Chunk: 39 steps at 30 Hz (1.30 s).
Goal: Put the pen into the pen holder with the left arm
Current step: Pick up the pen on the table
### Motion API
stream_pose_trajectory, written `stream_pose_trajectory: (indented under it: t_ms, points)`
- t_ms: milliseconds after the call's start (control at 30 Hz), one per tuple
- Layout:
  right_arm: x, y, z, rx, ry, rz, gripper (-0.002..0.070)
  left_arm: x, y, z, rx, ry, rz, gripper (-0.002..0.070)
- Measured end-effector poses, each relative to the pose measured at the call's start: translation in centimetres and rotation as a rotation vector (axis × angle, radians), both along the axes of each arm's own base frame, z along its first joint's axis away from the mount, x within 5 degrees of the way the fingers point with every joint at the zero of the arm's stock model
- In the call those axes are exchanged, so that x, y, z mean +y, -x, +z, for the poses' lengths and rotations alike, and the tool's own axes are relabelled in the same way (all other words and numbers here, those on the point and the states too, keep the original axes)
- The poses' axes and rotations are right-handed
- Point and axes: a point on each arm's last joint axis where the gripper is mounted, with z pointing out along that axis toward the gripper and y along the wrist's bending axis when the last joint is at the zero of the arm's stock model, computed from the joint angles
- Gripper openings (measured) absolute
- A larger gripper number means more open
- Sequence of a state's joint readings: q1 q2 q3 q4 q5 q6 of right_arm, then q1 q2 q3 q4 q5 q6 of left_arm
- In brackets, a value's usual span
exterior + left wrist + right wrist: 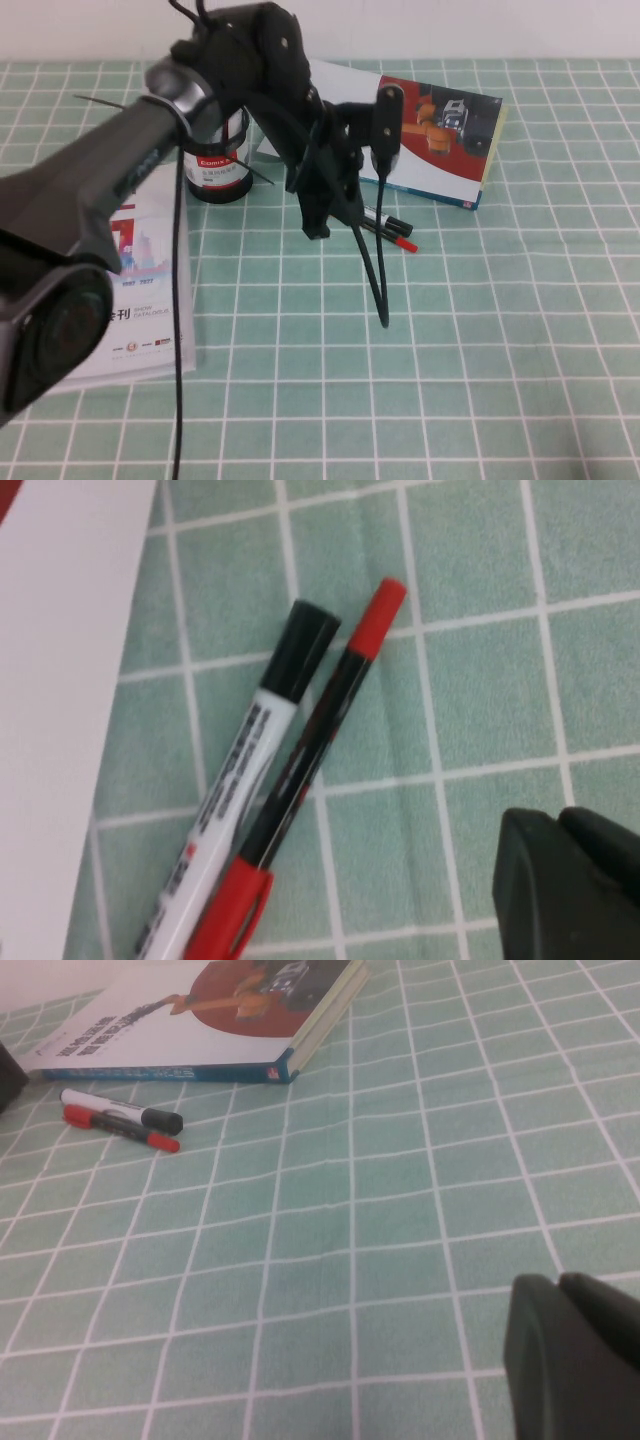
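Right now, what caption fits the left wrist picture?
Shut left pincer hovering beside the red pen and white marker.

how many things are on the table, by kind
pens and markers: 2, the pen and the marker
pen holder: 1
book: 1
magazine: 1
total: 5
left end effector shut above the pen; right end effector off to the side
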State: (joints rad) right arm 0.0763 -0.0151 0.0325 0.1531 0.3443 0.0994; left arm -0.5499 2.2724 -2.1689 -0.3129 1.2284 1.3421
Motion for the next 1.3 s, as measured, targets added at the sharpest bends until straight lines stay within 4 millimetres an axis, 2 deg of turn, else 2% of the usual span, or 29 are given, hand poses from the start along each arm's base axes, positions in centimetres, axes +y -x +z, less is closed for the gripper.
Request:
stream_pose_trajectory:
  t_ms: [200, 467, 800, 900, 1100, 1200, 1300]
  points:
    - [0.0, 0.0, 0.0, 0.0, 0.0, 0.0, -0.002, -1.0, -0.2, -1.6, -0.002, -0.005, -0.021, -0.0001]
    - [0.0, 0.0, 0.0, 0.0, 0.0, 0.0, -0.002, -1.5, -1.7, -3.4, -0.087, 0.016, 0.014, -0.0001]
    - [0.0, 0.0, 0.0, 0.0, 0.0, 0.0, -0.002, -1.8, -2.0, -3.5, -0.097, 0.065, 0.049, 0.0002]
    - [0.0, 0.0, 0.0, 0.0, 0.0, 0.0, -0.002, -1.7, -2.0, -3.5, -0.077, 0.069, 0.085, 0.0057]
    - [0.0, 0.0, 0.0, 0.0, 0.0, 0.0, -0.002, -1.5, -2.1, -3.5, -0.053, 0.069, 0.117, 0.0302]
    - [0.0, 0.0, 0.0, 0.0, 0.0, 0.0, -0.002, -1.4, -2.0, -3.6, -0.042, 0.064, 0.119, 0.0347]
    - [0.0, 0.0, 0.0, 0.0, 0.0, 0.0, -0.002, -1.4, -2.0, -3.6, -0.04, 0.062, 0.118, 0.0356]
